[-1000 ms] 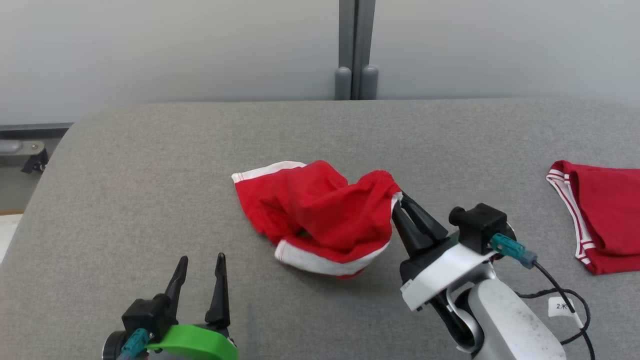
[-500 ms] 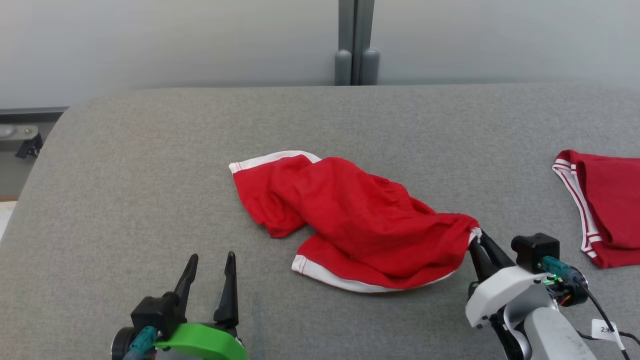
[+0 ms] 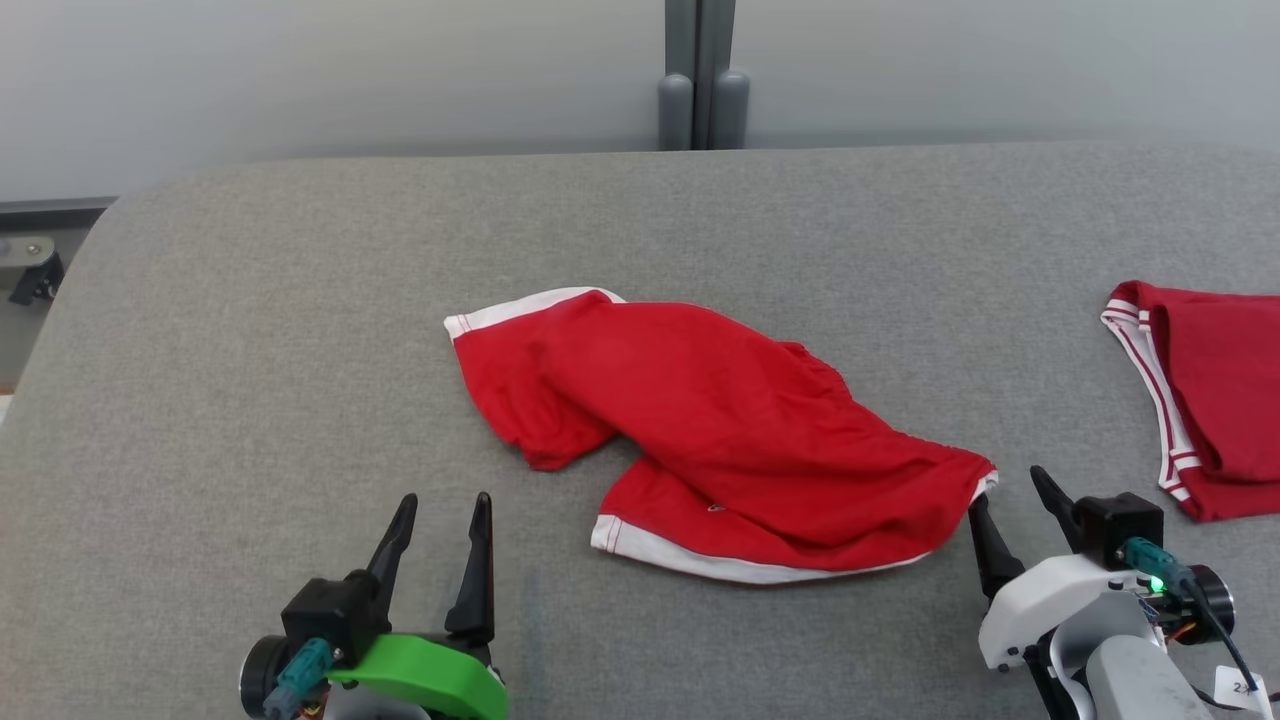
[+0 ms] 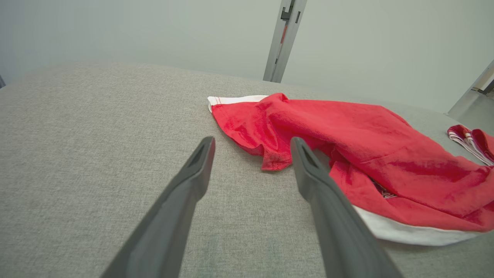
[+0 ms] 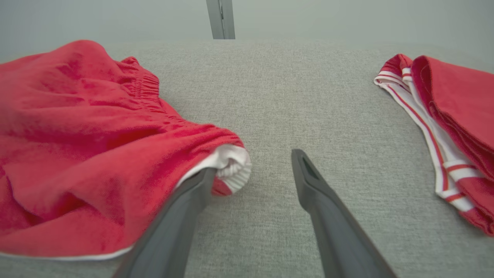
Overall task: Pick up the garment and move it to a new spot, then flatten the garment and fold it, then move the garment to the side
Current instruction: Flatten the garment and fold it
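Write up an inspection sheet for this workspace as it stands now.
Surface: grey fabric-covered table.
Job's things: red shorts lie spread mid-table, partly rumpled, white trim showing.
Clutter: second red garment, apparently folded, at the right edge.
Grippers: left gripper open, apart from the shorts; right gripper open at the shorts' right corner.
Cables: dark cable at the right wrist.
Surroundings: pale wall, grey post behind.

Right gripper [image 3: 1005, 487] fingers [image 3: 986, 542] parted, garment [image 3: 700, 420] corner released; garment dragged rightward, spread flatter.
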You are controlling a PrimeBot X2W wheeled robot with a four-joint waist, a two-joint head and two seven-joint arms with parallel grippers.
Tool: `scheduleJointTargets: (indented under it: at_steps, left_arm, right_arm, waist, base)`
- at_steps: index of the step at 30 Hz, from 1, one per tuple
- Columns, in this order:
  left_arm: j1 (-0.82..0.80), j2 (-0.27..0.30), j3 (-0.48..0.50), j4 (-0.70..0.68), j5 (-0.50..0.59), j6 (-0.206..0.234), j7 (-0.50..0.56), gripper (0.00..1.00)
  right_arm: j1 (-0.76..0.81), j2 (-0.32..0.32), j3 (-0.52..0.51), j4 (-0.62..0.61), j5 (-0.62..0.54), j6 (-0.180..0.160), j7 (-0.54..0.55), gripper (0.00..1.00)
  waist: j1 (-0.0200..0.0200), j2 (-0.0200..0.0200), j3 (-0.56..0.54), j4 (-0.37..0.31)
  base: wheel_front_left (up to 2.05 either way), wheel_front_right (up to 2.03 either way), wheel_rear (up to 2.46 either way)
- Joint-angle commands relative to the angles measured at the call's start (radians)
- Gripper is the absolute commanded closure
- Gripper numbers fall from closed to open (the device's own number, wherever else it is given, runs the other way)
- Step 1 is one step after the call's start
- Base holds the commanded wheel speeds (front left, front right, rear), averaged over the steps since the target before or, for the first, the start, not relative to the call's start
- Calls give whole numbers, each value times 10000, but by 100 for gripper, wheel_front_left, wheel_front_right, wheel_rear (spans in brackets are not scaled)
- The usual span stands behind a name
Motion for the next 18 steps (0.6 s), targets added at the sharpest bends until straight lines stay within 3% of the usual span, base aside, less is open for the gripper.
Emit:
scheduleJointTargets:
  at_steps: [1, 8, 18]
  left_arm:
    - [-160, 28, -18, 12, -54, -20, -3, 0]
    - [-19, 28, -172, -9, -120, -55, -3, 0]
    - [286, 28, -294, -207, -178, -74, -4, 0]
  right_arm:
    - [152, -42, -76, 27, -97, -16, -82, 0]
    - [657, -40, -425, -451, -147, -16, -156, 0]
    - [1316, -38, -369, -2124, 115, -16, -166, 0]
  waist:
    - [0, -1, -47, -70]
    - [0, -1, -341, -330]
    - [0, -1, -841, -497]
  base:
    - [0, 0, 0]
    - [0, 0, 0]
    - [0, 0, 0]
